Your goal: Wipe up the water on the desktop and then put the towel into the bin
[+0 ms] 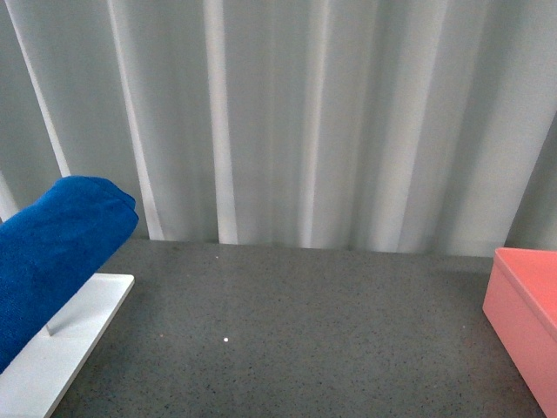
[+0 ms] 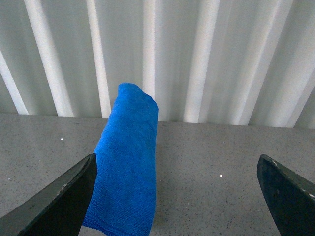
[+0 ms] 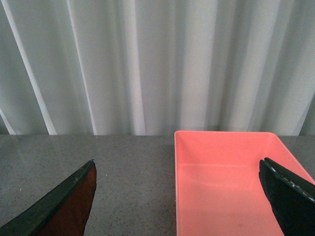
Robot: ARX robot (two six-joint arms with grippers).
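Observation:
The blue towel [image 1: 52, 252] hangs draped over a raised rod at the far left of the front view, above the white rack base [image 1: 65, 348]. It also shows in the left wrist view [image 2: 128, 157], hanging in front of my left gripper [image 2: 179, 196], which is open and empty, its dark fingers [image 2: 59, 201] wide apart. The pink bin [image 1: 526, 309] stands at the right edge of the dark grey speckled desktop [image 1: 296, 331]. In the right wrist view the bin [image 3: 226, 187] is empty and lies ahead of my right gripper [image 3: 179, 201], which is open and empty.
A pale pleated curtain [image 1: 287, 113] closes off the far edge of the desktop. A small bright speck [image 1: 226, 340] lies on the desktop near the rack. Neither arm shows in the front view.

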